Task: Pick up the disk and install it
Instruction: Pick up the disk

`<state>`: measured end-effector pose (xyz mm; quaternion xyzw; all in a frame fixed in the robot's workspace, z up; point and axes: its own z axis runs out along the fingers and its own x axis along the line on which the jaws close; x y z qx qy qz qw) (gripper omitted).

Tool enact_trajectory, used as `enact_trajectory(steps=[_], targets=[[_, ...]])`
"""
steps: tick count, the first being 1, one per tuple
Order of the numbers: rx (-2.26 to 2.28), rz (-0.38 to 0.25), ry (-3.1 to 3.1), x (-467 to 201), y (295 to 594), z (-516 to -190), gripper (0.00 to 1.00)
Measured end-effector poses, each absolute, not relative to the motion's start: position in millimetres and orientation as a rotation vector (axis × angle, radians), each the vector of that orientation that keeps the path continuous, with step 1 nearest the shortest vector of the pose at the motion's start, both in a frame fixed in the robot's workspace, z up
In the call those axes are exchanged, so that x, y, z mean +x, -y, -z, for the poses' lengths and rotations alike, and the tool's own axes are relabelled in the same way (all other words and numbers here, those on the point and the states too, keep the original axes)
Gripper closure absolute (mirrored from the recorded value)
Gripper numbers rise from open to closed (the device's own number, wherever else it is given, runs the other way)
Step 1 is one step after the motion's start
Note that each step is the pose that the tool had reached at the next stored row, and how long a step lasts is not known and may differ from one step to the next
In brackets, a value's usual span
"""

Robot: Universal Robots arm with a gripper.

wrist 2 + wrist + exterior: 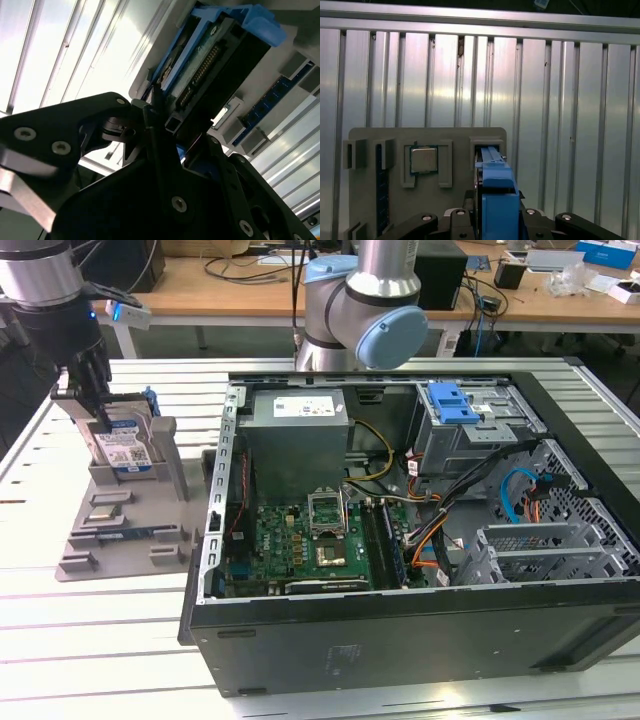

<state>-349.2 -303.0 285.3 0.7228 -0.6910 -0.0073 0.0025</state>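
Disk (127, 448) standing on edge in a slot of a grey holder (120, 530), directly beneath the gripper (97, 412), which reaches down onto it from above. In the first wrist view the disk's blue rail (496, 195) runs between the jaws, which press against it on both sides. The gripper is therefore closed on the disk while the disk sits in its slot. The second wrist view shows the disk's connector end with a row of pins (205, 70) just past the gripper.

The side of the disk facing the exterior camera carries a blue-and-white label (128, 455); its print is too small to read. A square chip (424, 160) lies in another pocket of the holder, just beside the gripper.

The holder rests on a slatted metal desk (100, 640). Well away from the gripper, toward the exterior view's right, an open computer case (400, 630) lies on its side. Inside it are a green circuit board (300, 545), a blue latch (452, 400), and a plain grey box (300, 445) with a white sticker (305, 407) whose writing cannot be made out. The arm (360, 300) rises behind the case.
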Motion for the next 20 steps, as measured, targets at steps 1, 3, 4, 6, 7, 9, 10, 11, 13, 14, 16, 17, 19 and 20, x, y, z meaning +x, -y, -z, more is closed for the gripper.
enact_trajectory(steps=[1,3,4,6,7,9,10,11,13,14,16,17,19,20], targets=[[2.267,0.023,2.167,-349,303,-285,0.63],[2.267,0.023,2.167,-349,303,-286,0.63],[2.267,0.023,2.168,-349,303,-287,0.63],[2.267,0.023,2.168,-349,303,-295,0.63],[2.267,0.023,2.168,-349,302,-301,0.63],[2.267,0.023,2.167,-349,301,-312,0.63],[2.267,0.023,2.168,-349,301,-317,0.63],[2.267,0.023,2.167,-349,301,-320,0.63],[2.267,0.023,2.167,-349,300,-329,0.63],[2.267,0.023,2.167,-349,300,-333,0.63],[2.267,0.023,2.167,-349,299,-343,0.63],[2.267,0.023,2.167,-349,299,-348,0.63],[2.267,0.023,2.167,-349,298,-357,0.63],[2.267,0.023,2.167,-349,297,-365,0.63]])
